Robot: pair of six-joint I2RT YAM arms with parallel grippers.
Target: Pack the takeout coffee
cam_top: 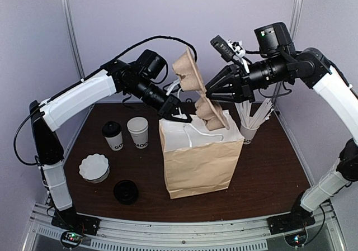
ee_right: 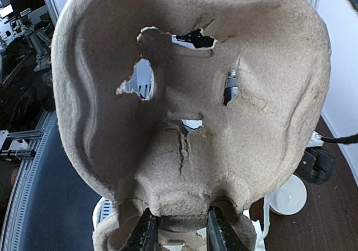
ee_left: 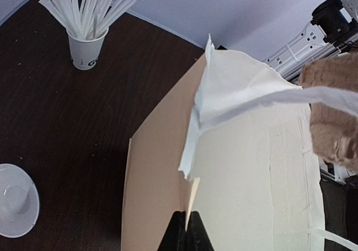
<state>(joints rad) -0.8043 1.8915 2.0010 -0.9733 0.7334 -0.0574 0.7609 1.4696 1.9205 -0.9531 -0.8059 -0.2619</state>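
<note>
On our dark table a brown paper bag stands upright at the middle, its mouth open. Above it our right gripper holds a pulp cup carrier, jaws narrowed on its middle ridge. Our left gripper is pinched tight on the bag's rim. The takeout coffee stands toward the left edge, outside the bag, its print partly reading "GO". A lidless cup stands just beside it. A cup of sticks toward the far right corner shows a "G".
</note>
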